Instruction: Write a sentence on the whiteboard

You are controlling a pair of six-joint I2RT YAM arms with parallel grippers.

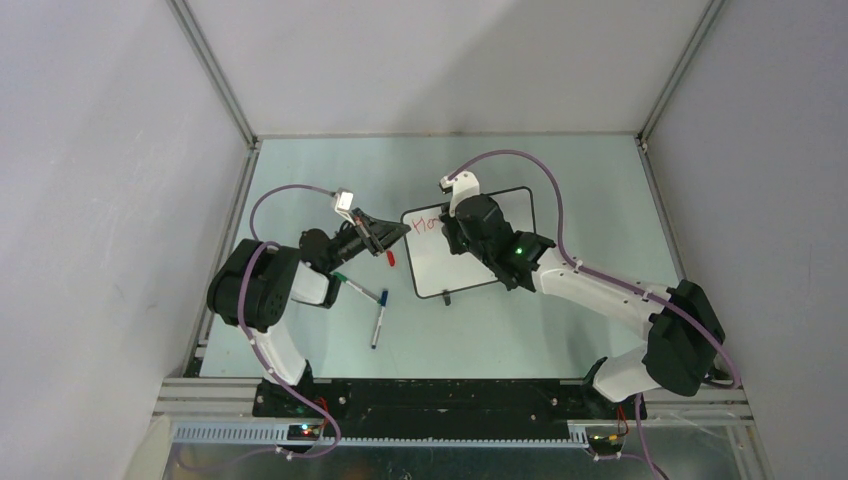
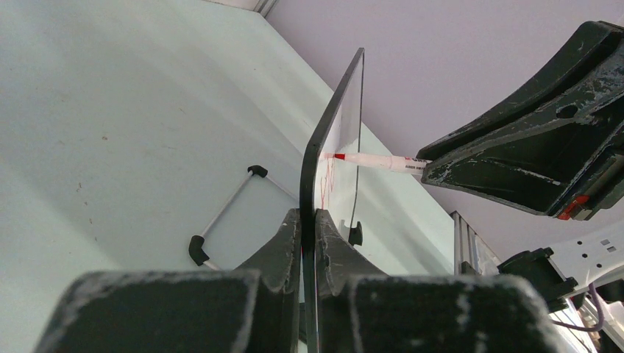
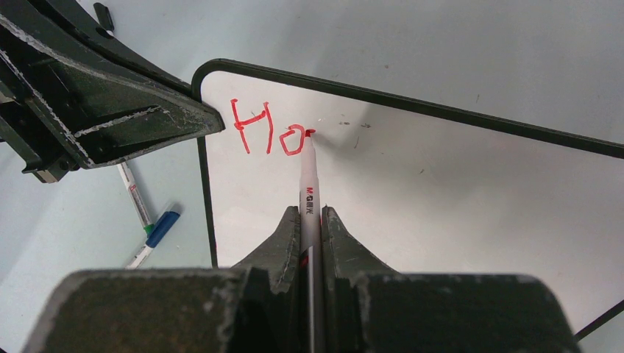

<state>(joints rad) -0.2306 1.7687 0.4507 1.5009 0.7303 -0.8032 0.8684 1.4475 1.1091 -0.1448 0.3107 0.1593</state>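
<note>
The whiteboard lies mid-table. My left gripper is shut on its left edge; in the left wrist view both fingers pinch the black frame of the board. My right gripper is shut on a red marker, whose tip touches the board. The sentence reads "Ho" in red at the top left corner. The marker also shows in the left wrist view.
A red cap, a green marker and a blue marker lie on the table left of the board. A wire stand with black ends shows behind the board. Grey walls enclose the table.
</note>
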